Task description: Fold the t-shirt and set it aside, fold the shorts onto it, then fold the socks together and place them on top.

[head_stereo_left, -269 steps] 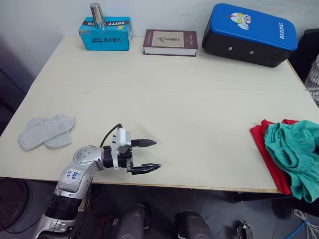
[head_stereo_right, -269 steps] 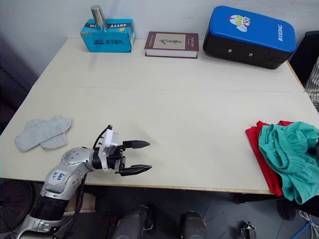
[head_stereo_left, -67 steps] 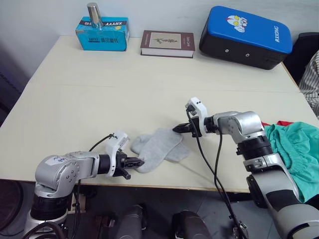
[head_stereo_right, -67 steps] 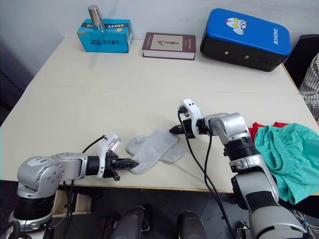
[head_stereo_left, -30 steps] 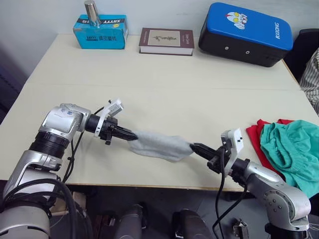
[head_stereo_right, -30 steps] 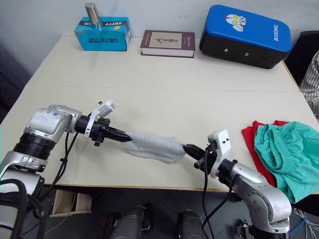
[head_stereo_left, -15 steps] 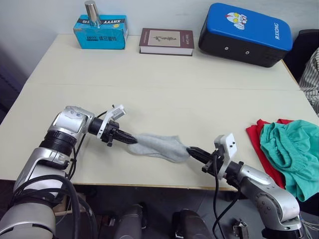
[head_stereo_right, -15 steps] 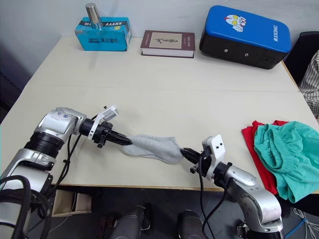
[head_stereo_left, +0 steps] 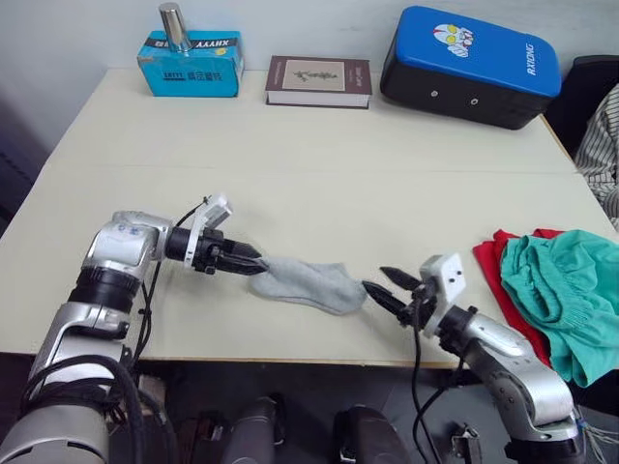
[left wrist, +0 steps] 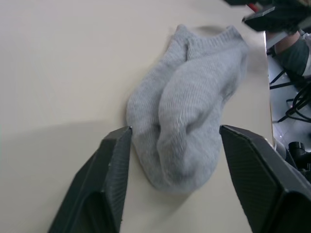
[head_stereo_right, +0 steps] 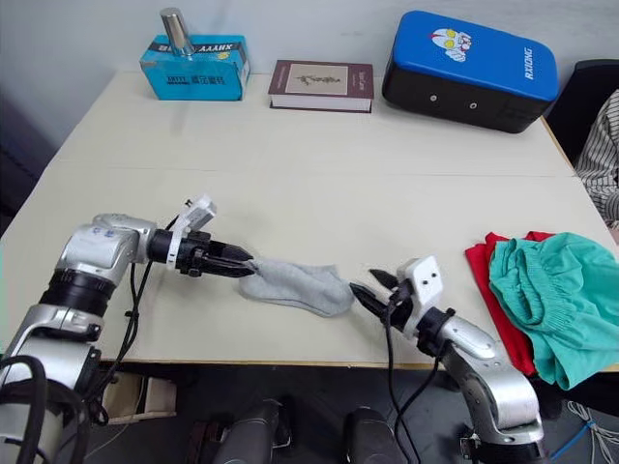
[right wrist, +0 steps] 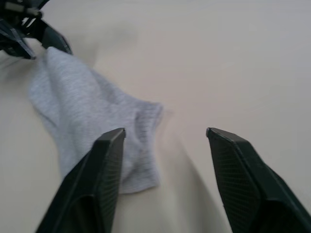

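The socks [head_stereo_left: 309, 282], a light grey pair laid one on the other, lie flat near the table's front edge. My left gripper [head_stereo_left: 255, 266] is open at their left end, its fingers on either side of the toe in the left wrist view [left wrist: 175, 130]. My right gripper [head_stereo_left: 375, 279] is open just off their right end, with the cuff edge between its fingers [right wrist: 107, 160]. The teal shorts [head_stereo_left: 566, 290] lie bunched on the red t-shirt [head_stereo_left: 495, 263] at the table's right edge.
Along the back of the table [head_stereo_left: 319, 164] stand a blue box [head_stereo_left: 190, 75] with a metal cylinder [head_stereo_left: 173, 25] on it, a dark book [head_stereo_left: 318, 81] and a blue-and-black case [head_stereo_left: 470, 66]. A person's striped sleeve [head_stereo_left: 602, 135] shows at the right.
Both grippers were shut on the ends of the socks and held them stretched. Now both have opened and the socks lie slack on the table.
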{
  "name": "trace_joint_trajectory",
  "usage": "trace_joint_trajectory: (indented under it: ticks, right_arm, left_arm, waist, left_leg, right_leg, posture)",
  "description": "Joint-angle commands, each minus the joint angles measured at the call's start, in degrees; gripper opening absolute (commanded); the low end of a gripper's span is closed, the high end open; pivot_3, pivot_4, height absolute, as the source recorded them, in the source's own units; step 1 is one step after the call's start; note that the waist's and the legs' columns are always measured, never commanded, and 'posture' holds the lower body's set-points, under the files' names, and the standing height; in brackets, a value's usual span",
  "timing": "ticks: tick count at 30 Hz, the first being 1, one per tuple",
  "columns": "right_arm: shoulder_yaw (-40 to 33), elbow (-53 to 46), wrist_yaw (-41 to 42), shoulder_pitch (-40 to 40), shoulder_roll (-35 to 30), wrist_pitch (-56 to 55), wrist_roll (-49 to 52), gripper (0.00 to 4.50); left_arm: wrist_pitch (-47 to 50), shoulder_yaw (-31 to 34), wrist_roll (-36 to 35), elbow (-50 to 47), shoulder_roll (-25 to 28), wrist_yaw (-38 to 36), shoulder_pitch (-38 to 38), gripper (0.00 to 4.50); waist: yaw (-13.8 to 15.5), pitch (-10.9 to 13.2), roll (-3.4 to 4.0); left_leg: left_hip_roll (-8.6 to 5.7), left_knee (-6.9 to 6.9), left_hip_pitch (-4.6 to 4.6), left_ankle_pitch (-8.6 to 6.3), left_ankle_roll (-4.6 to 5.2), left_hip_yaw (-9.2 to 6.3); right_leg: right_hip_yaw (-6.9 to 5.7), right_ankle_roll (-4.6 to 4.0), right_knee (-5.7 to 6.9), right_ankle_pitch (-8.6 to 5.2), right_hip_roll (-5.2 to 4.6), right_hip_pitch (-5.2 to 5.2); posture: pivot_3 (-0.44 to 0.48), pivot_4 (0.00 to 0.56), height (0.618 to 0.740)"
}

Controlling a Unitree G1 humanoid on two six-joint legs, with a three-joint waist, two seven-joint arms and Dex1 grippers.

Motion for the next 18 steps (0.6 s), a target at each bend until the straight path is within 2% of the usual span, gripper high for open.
trace_joint_trajectory:
  ticks: [1,2,5,8,9,12,15,18]
  right_arm:
    - [0.01,-4.37,3.85,-0.85,-1.43,-3.63,1.64,2.73]
    - [0.55,-4.65,4.54,-1.21,-1.79,-4.08,1.53,2.29]
    - [5.41,-5.20,4.76,-3.84,-1.07,-3.55,-0.03,1.35]
    - [12.45,-1.99,3.91,-7.04,0.25,-4.66,-5.42,0.22]
    - [14.44,-0.74,3.80,-7.88,0.53,-5.09,-7.08,0.00]
    - [20.71,5.72,3.09,-10.82,2.56,-7.52,-13.05,0.00]
    - [23.59,10.73,2.33,-12.16,4.49,-8.85,-16.16,0.00]
    - [23.97,13.44,1.60,-12.79,5.55,-9.30,-17.99,0.00]
  left_arm:
    - [2.19,7.31,-6.31,-9.11,0.87,1.18,1.21,2.96]
    - [3.19,8.45,-7.66,-11.44,0.76,1.53,1.98,3.00]
    - [0.57,9.03,-8.59,-20.20,-1.68,4.79,6.37,2.38]
    - [-5.75,6.46,-5.10,-24.14,-5.61,9.98,11.12,1.42]
    - [-8.24,5.67,-3.63,-24.33,-6.79,11.58,12.46,1.11]
    - [-12.13,3.98,0.15,-22.46,-9.89,17.48,15.58,0.14]
    - [-15.74,2.46,4.34,-19.39,-11.82,23.07,17.51,0.03]
    - [-16.88,1.16,5.95,-18.39,-12.04,24.42,18.76,0.03]
  waist:
    - [0.03,0.00,0.00]
    - [0.01,0.00,0.00]
    - [0.01,-0.01,0.00]
    - [0.00,-0.02,0.01]
    - [-0.02,-0.02,0.00]
    - [0.00,-0.02,-0.02]
    - [0.05,-0.03,-0.03]
    - [0.08,-0.05,-0.06]
  left_leg:
    - [0.00,0.03,0.00,0.00,0.00,-0.04]
    - [0.02,0.06,0.00,0.00,0.00,-0.06]
    - [0.01,0.06,0.05,0.00,0.00,-0.07]
    - [0.01,0.05,0.13,0.00,0.00,-0.07]
    - [0.01,0.06,0.11,0.00,-0.01,-0.08]
    - [0.00,0.09,0.07,0.00,-0.01,-0.06]
    - [0.00,0.11,0.07,0.00,-0.01,-0.06]
    - [-0.01,0.13,0.08,0.00,0.00,-0.06]
  right_leg:
    - [-0.02,0.00,0.04,0.00,0.00,0.02]
    - [-0.02,0.00,0.04,0.00,0.02,0.04]
    - [-0.01,0.00,0.02,0.00,0.01,0.11]
    - [0.00,0.00,0.06,0.00,0.00,0.15]
    - [0.00,0.00,0.08,0.00,0.02,0.14]
    - [-0.01,0.00,0.10,0.00,0.03,0.11]
    - [-0.01,0.00,0.13,0.00,0.02,0.10]
    - [-0.01,0.01,0.14,0.01,0.00,0.12]
  posture:
    - [0.000,0.150,0.740]
    - [0.000,0.150,0.740]
    - [0.000,0.150,0.740]
    - [0.000,0.150,0.740]
    - [0.000,0.150,0.740]
    - [0.000,0.150,0.740]
    - [0.000,0.150,0.740]
    - [0.000,0.150,0.740]
